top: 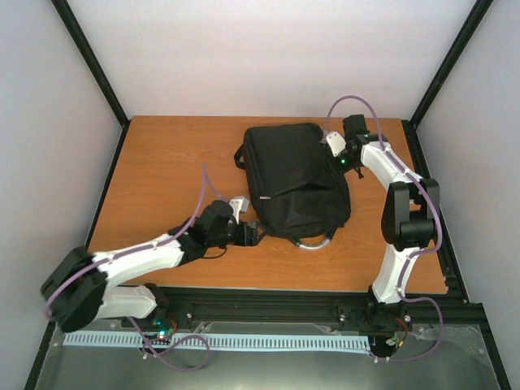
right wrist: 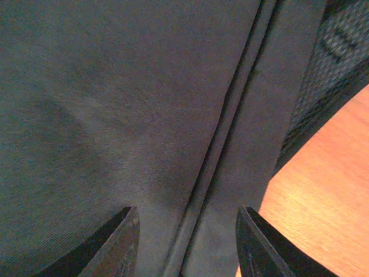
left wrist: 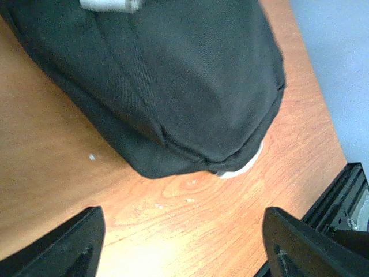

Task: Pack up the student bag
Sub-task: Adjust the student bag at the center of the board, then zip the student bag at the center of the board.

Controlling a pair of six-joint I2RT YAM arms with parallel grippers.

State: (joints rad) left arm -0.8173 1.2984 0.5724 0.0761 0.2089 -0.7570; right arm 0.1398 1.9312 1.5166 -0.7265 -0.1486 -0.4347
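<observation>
The student bag is lying flat on the wooden table, right of centre, with its long side running from the far edge toward the arms and its grey loop handle poking out from under the near end. A black strap is bulging out at its far left corner. The left gripper is sitting low over the table just beside the bag's near left corner, pointing at it; in the left wrist view its two fingers are standing wide apart with only bare wood between them, and the bag's rounded end is lying just ahead, not touched. The right gripper is reaching onto the bag's far right edge from the right side. In its wrist view black fabric is filling almost everything, a seam is running down between the two dark fingers, and a wedge of table is showing at lower right. Those jaws are standing partly apart astride the seam, but whether they are actually pinching the cloth I cannot tell from so close
</observation>
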